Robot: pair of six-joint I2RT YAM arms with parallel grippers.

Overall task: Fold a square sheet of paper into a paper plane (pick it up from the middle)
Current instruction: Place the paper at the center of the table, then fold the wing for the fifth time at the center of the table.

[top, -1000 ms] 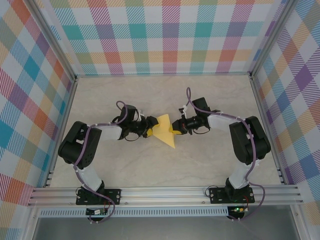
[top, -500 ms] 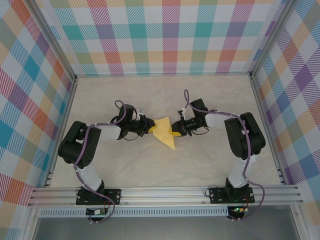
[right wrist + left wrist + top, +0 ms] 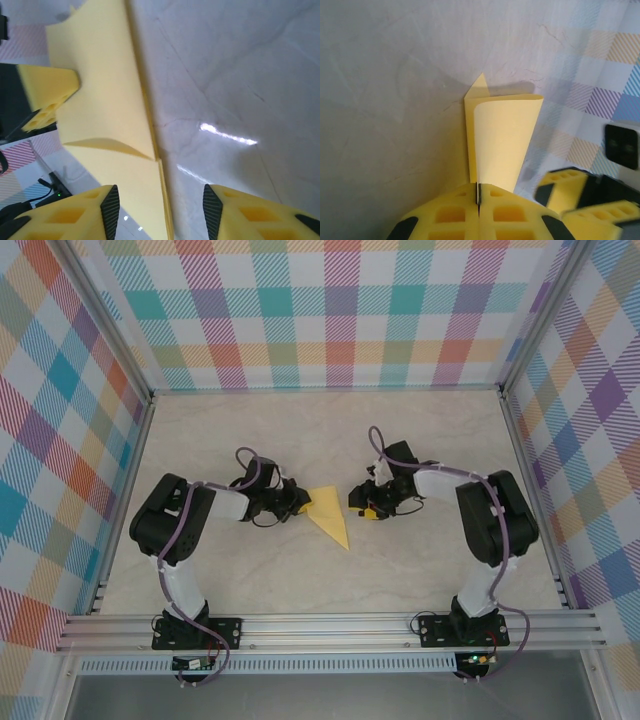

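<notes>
I look down on the bench (image 3: 300,570) from behind, while both wrist cameras closely face the same paper (image 3: 502,135).

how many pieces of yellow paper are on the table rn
1. The folded yellow paper sits in the middle of the table, one edge pinched by the shut left gripper. The right gripper is open beside it.

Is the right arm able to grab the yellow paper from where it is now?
Probably yes. The right gripper is open and right beside the yellow paper, with nothing between them. The left gripper pinches only the other edge.
</notes>
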